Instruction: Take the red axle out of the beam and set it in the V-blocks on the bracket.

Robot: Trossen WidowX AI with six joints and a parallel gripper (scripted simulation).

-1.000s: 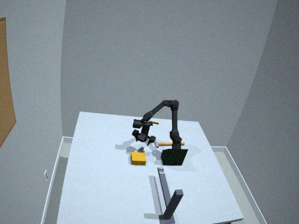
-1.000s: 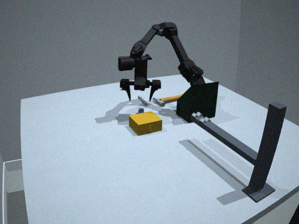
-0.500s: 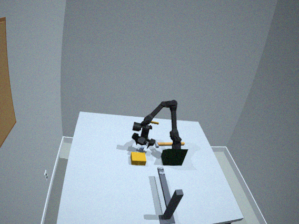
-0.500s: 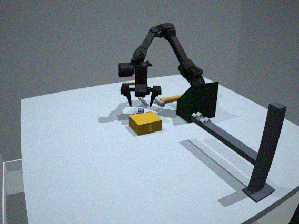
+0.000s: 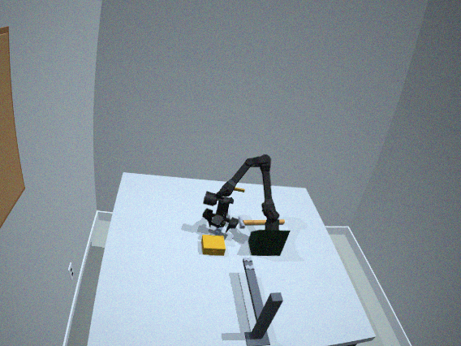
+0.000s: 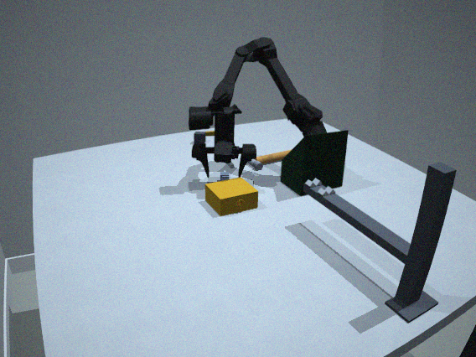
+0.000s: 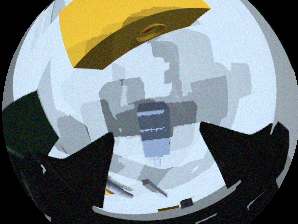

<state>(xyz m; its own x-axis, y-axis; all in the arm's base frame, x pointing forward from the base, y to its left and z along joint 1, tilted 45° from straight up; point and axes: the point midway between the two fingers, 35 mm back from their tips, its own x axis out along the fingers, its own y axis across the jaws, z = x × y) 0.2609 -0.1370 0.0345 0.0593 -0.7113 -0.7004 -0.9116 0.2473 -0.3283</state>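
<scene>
The gripper (image 5: 221,231) (image 6: 224,177) (image 7: 157,132) is spread fully open, holding nothing, above a small blue-grey block (image 6: 225,177) (image 7: 154,125). Beside that block, the yellow beam (image 5: 213,245) (image 6: 231,196) (image 7: 125,30) lies on the white table (image 5: 162,284) (image 6: 147,260) (image 7: 250,95).

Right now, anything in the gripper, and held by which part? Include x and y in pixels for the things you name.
Nothing held; the open black gripper (image 5: 221,229) (image 6: 224,177) (image 7: 157,132) has only air between its fingers.
</scene>
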